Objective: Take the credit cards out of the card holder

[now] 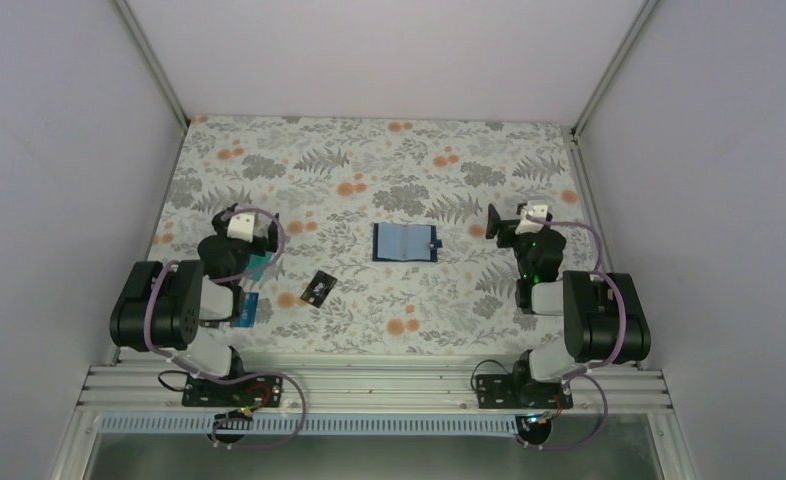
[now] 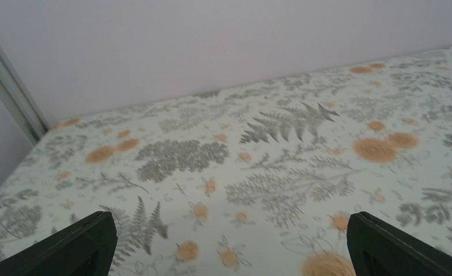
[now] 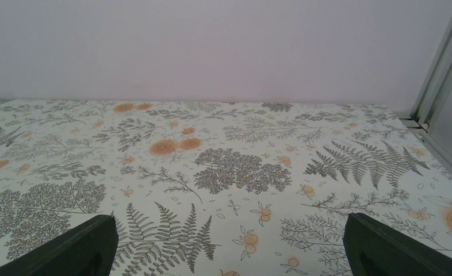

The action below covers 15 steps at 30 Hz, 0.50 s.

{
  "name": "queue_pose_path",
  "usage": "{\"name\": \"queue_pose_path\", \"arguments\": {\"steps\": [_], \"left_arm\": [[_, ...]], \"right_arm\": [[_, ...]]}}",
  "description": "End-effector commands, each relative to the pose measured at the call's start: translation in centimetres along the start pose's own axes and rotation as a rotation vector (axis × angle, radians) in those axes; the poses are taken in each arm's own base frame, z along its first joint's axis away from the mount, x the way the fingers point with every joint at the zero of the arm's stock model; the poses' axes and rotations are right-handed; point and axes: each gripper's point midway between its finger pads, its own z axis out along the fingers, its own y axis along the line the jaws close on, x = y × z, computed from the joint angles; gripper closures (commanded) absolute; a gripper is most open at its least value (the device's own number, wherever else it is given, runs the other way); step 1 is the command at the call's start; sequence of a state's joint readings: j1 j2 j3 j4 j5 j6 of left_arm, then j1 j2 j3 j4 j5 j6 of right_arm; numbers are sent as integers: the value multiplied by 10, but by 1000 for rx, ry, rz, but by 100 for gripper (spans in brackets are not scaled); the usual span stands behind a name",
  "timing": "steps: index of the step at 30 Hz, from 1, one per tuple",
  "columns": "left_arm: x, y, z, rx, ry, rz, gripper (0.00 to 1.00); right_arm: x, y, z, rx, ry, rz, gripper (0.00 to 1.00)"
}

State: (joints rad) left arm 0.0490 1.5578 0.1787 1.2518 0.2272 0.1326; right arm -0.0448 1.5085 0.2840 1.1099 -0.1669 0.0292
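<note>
The navy card holder (image 1: 405, 242) lies open and flat at the table's middle, its lighter blue pockets facing up. A black card (image 1: 318, 289) lies loose to its front left. A teal card (image 1: 260, 266) and a blue card (image 1: 249, 310) lie further left, partly under the left arm. No red card shows. My left gripper (image 1: 267, 228) is open and empty, left of the holder; in its wrist view (image 2: 229, 241) only patterned cloth lies between the fingers. My right gripper (image 1: 499, 228) is open and empty, right of the holder, and its wrist view (image 3: 229, 241) shows only cloth.
The table (image 1: 369, 160) carries a fern-and-orange-flower cloth. Pale walls and metal frame posts (image 1: 154, 60) close in the back and sides. An aluminium rail (image 1: 369, 385) runs along the near edge under the arm bases.
</note>
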Motion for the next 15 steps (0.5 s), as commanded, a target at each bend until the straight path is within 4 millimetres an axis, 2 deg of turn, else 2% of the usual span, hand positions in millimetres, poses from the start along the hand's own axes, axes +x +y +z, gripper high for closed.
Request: {"name": "queue_pose_path", "arguments": {"steps": [1, 6, 15], "left_arm": [[-27, 12, 8, -53, -86, 37, 0], [-21, 24, 12, -117, -42, -3, 0], [-21, 25, 13, -123, -39, -5, 0]], "right_arm": [[-8, -1, 5, -4, -22, -28, 1], [-7, -2, 5, -3, -21, -27, 1], [-8, -1, 5, -4, -22, -28, 1]]}}
